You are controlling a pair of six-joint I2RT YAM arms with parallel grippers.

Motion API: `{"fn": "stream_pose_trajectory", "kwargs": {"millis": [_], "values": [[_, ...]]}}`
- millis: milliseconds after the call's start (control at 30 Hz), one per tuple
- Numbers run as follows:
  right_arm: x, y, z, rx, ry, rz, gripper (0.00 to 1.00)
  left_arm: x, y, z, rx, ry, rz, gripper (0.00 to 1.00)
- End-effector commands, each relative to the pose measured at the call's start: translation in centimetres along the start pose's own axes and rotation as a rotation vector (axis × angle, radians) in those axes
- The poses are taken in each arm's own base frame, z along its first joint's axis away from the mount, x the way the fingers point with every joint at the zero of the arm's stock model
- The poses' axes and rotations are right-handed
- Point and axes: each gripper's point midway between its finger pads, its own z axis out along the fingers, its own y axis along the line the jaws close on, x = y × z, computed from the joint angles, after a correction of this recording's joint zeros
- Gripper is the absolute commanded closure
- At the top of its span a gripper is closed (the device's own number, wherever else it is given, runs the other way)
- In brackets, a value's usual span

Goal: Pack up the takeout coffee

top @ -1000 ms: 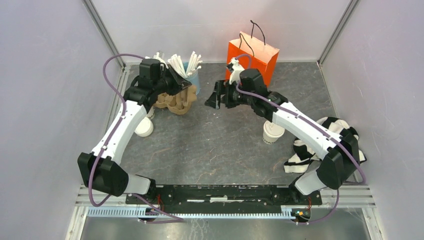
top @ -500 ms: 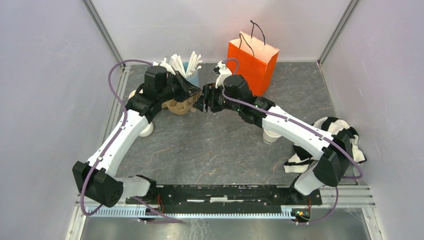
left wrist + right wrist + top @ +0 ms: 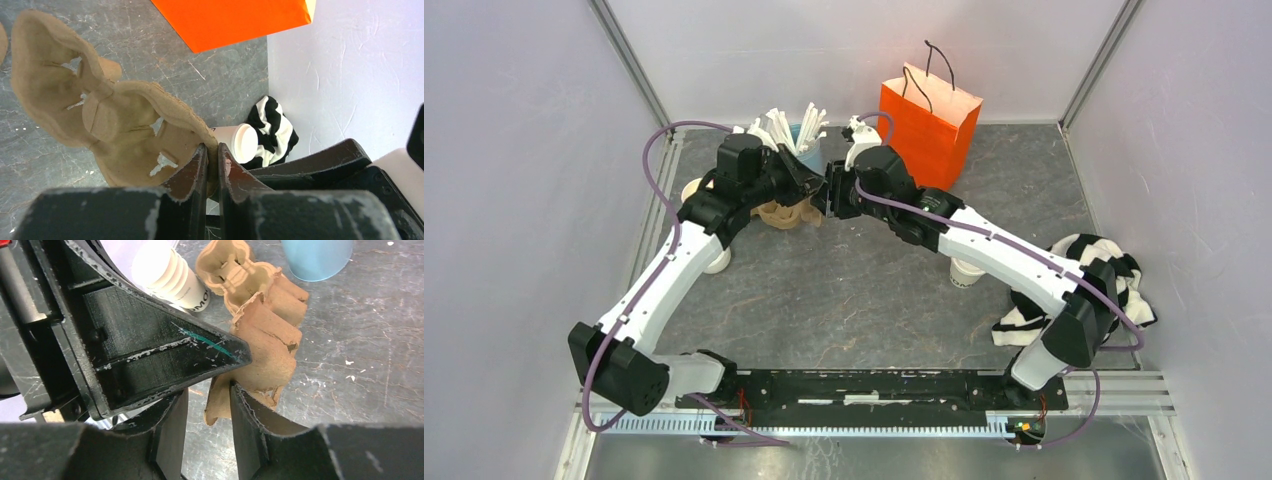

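Pulp carrier (image 3: pixel 125 125), tan and fibrous, is pinched at its rim by the left tool (image 3: pixel 212 155); the right tool (image 3: pixel 207 395) straddles another edge, fingers slightly apart. Smooth-lidded takeout coffee (image 3: pixel 237 141) stands beside striped cloth (image 3: pixel 272 125).

Takeout coffee (image 3: pixel 239 143), cream paper cup with white lid (small dark print), upright, a little apart from striped cloth (image 3: pixel 272 131)

Robot lab cell here, blank pale walls (image 3: pixel 514 200), metal corner posts (image 3: pixel 629 60), grey table (image 3: pixel 864 290), black base rail (image 3: pixel 864 383) bolted at its edge.
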Motion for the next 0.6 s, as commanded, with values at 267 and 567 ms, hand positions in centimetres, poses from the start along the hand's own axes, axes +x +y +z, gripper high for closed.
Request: {"fn": "stream_pose_trajectory", "kwargs": {"millis": [267, 567], "values": [[-2.2, -1.4, -0.2, 0.285, -0.121, -0.106, 0.74, -0.7, -1.9, 0.3, 0.053, -0.012, -0.015, 0.84], [-2.7, -1.7, -0.4, 0.377, -0.184, -0.131, 0.80, -0.9, -2.2, 0.7, 0.058, -0.014, -0.036, 0.84]]}}
